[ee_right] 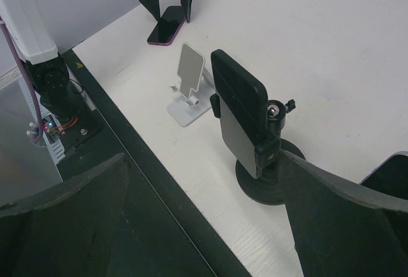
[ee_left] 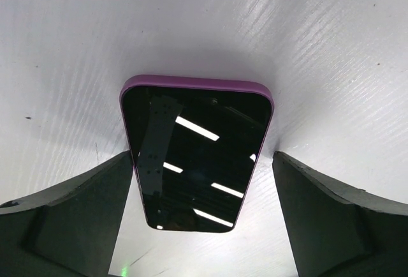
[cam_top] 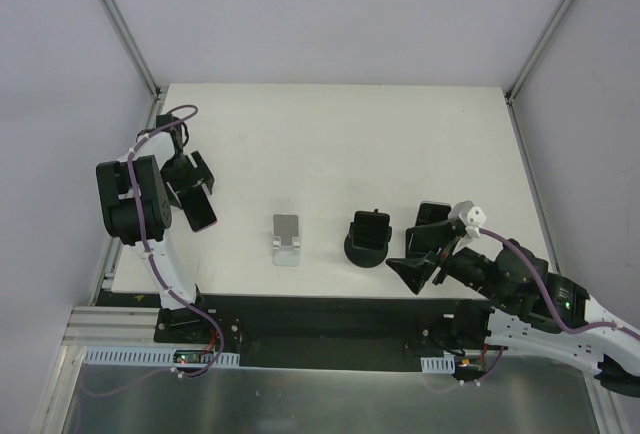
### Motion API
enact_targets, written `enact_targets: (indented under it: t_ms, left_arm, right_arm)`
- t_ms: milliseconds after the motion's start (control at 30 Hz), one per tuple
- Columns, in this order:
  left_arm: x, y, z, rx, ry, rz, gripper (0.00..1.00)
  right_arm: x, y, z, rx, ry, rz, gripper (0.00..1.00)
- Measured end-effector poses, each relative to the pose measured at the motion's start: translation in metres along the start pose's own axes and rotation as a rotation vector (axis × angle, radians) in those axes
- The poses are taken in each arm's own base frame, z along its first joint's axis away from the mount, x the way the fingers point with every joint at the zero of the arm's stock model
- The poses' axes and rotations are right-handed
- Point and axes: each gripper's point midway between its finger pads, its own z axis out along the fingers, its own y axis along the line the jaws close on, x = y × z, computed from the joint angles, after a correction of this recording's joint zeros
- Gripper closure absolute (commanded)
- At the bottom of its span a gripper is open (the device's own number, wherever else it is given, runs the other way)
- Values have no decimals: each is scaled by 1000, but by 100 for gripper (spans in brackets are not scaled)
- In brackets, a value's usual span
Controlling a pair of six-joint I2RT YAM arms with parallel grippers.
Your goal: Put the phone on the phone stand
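The phone, black screen up in a purple case, lies flat on the white table at the left. My left gripper is open just above it, one finger on each side of the phone; in the top view the gripper covers only the far end of the phone. The phone stand, black with a round disc base and clamp holder, stands empty near the front middle. My right gripper is open and empty just right of it; in the right wrist view the stand rises between my fingers.
A small silver-white stand sits between the phone and the phone stand, also in the right wrist view. A black folding wedge stand stands behind my right gripper. The table's front edge drops to a black rail.
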Motion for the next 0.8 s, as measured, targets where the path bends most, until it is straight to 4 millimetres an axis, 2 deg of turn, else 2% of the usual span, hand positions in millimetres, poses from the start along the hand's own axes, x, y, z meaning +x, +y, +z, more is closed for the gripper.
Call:
enact_targets:
  t_ms: [467, 700, 733, 800]
  left_arm:
    - [3, 0, 3, 7, 9, 5, 20]
    - [4, 1, 3, 4, 4, 8, 42]
    - [4, 1, 3, 3, 2, 10, 50]
    - [4, 2, 3, 6, -5, 9, 59]
  right_arm:
    - [0, 0, 0, 0, 0, 5, 0]
    - [1, 0, 1, 2, 3, 8, 0]
    - [1, 0, 1, 2, 4, 8, 0]
    - [1, 0, 1, 3, 7, 8, 0]
